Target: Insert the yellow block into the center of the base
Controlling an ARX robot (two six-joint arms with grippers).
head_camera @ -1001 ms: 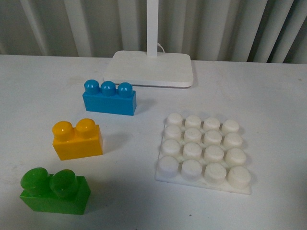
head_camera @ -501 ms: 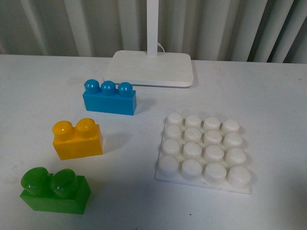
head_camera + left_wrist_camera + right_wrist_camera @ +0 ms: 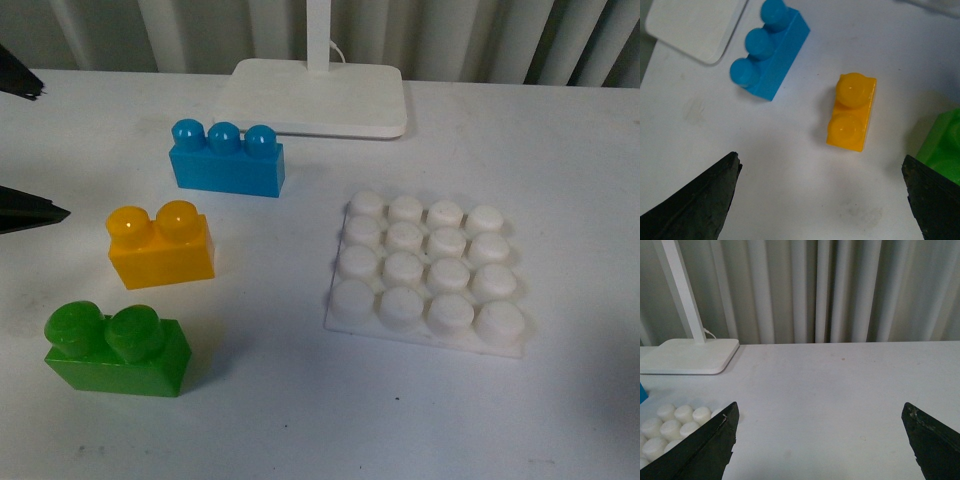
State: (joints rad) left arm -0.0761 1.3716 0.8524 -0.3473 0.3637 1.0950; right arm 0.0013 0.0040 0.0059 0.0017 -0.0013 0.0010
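Dark fingertips of the left gripper (image 3: 55, 152) have come into the front view's left edge, where neither arm showed a second ago. Its jaws stand wide apart and hold nothing. The wrist view shows it hanging above the table (image 3: 270, 400), with the yellow block (image 3: 160, 250) ahead of the gap, not yet between the fingers. The block sits upright between the blue brick (image 3: 226, 165) and the green brick (image 3: 115, 350), apart from both, and the base (image 3: 425, 268) lies well to its right, bare. A good pick likely means centring over the block, closing across its flat sides below the studs, and keeping clear of the green brick. The right gripper (image 3: 820, 407) is also spread wide and empty.
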